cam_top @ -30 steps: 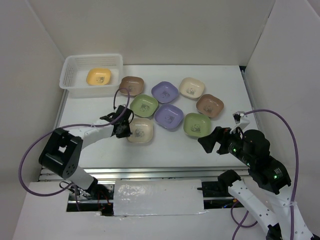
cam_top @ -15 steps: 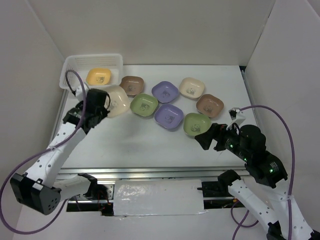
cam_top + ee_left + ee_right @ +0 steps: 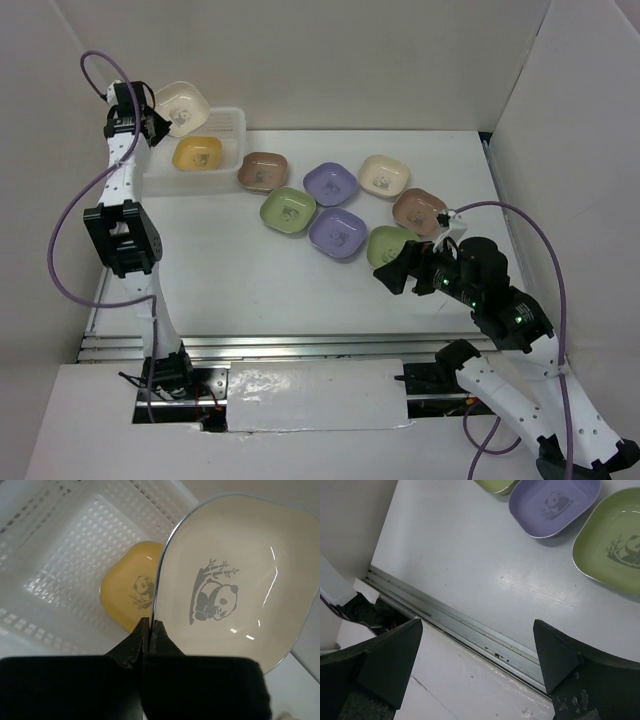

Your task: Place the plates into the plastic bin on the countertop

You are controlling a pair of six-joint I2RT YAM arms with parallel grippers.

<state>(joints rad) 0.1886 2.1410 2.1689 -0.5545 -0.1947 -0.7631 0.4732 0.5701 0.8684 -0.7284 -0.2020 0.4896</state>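
Observation:
My left gripper point(image 3: 152, 117) is shut on the rim of a cream plate point(image 3: 183, 105) and holds it tilted, high above the plastic bin point(image 3: 228, 125). In the left wrist view the jaws point(image 3: 151, 626) pinch the cream plate's point(image 3: 235, 580) edge over the bin point(image 3: 55, 555). An orange plate point(image 3: 197, 153) lies in the bin; it also shows in the left wrist view point(image 3: 131, 592). On the countertop point(image 3: 230, 280) lie two brown plates point(image 3: 263, 171) point(image 3: 419, 210), two purple point(image 3: 330, 184) point(image 3: 337, 233), two green point(image 3: 288, 211) point(image 3: 390, 240) and a cream one point(image 3: 383, 176). My right gripper point(image 3: 394, 272) is open and empty, just near of the right green plate point(image 3: 612, 550).
The metal rail point(image 3: 460, 625) runs along the countertop's front edge below my right gripper point(image 3: 480, 655). White walls close in the left, back and right sides. A purple cable point(image 3: 100, 60) loops above the left arm.
My left arm has swung up and back, carrying the cream plate from beside the bin to high over it. My right gripper has edged left towards the green plate.

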